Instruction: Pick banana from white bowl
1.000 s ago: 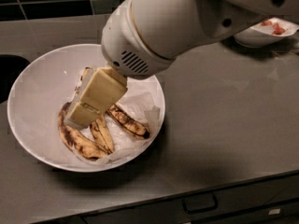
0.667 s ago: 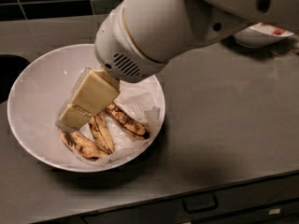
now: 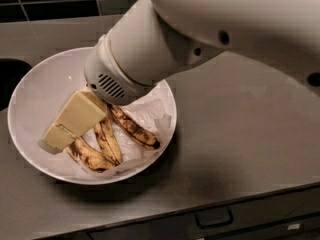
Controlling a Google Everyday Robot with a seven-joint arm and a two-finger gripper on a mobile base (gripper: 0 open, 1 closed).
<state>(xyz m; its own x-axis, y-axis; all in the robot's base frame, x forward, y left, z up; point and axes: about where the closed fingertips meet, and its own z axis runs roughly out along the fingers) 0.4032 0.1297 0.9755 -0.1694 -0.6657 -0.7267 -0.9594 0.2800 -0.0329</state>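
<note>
The wide white bowl (image 3: 40,89) stands on the grey counter at the left, lined with crumpled white paper (image 3: 150,114). Several spotted, browned banana peels lie in its lower middle. My gripper (image 3: 55,139) reaches down into the bowl from the upper right, its cream fingers low over the left end of the peels. The big white arm hides the bowl's back right part.
The grey counter (image 3: 240,134) extends to the right, with a drawer handle (image 3: 214,218) below its front edge. A dark sink opening (image 3: 7,79) lies left of the bowl. Dark tiles line the back wall.
The arm has swung further left and down into the bowl, so the gripper now sits lower over the peels' left end. The arm now hides the small bowl at the back right.
</note>
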